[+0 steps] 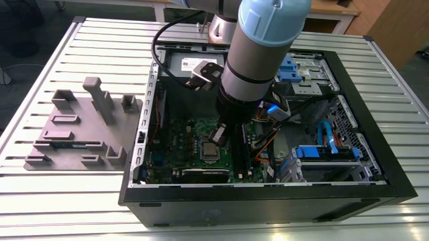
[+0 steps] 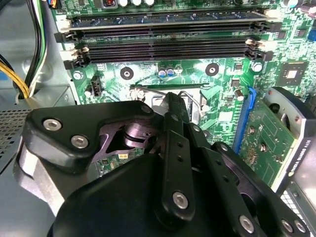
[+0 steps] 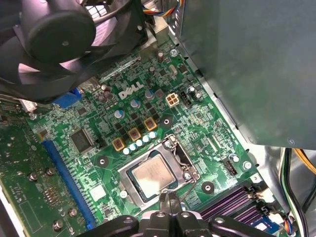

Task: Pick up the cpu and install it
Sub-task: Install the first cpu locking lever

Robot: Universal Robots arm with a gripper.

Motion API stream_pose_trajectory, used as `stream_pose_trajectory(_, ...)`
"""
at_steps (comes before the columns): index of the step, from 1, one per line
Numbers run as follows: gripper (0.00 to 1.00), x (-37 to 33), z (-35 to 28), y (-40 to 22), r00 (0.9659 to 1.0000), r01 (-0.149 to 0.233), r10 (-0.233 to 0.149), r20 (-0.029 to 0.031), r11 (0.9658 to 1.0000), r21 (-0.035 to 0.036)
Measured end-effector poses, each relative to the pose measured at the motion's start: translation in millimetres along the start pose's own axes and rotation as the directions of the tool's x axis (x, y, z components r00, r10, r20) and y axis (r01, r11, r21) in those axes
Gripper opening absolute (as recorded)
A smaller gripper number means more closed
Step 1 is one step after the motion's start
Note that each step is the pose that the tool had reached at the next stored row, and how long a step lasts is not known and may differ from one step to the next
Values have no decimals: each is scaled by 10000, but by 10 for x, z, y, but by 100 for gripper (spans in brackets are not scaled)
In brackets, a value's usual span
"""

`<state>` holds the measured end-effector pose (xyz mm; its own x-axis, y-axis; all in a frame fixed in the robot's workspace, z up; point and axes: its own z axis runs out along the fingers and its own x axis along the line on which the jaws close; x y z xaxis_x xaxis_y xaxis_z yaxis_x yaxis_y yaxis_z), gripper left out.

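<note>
While the arm [image 1: 258, 60] reaches down into the open PC case [image 1: 375, 165], the cpu [image 3: 154, 177] is already lying flat in the socket [image 3: 159, 174] on the green motherboard [image 3: 197, 123], shiny silver top up, with the metal frame around it. In the exterior view you can spot the same chip [image 1: 210, 150] near the middle of the board, just beside the black lower end of the arm.

The pincer [image 3: 169, 201] hangs right over the socket's edge, close to the chip. In the first wrist view its two black fingertips [image 3: 163, 199] look pressed together with nothing between them, so it's closed up and empty as far as I can see. The second wrist view gives the back of the pincer [image 2: 174, 106] with the socket lever area just past it and the long black RAM slots [image 2: 168, 42] further off.

The case sits on a slatted metal surface [image 1: 80, 50], and a grey fixture tray [image 1: 80, 125] with upright blocks lies to the exterior view's left of it.
</note>
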<state>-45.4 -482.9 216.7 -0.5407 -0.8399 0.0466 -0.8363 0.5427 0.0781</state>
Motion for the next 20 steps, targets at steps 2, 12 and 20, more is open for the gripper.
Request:
stream_pose_trajectory(2,11,-5,10,3,10000,-1,1,1,10000,0)
stream_pose_trajectory(12,11,-11,41,7,10000,-30,30,0,10000,0)
stream_pose_trajectory(20,11,-13,65,5,10000,-29,29,1,10000,0)
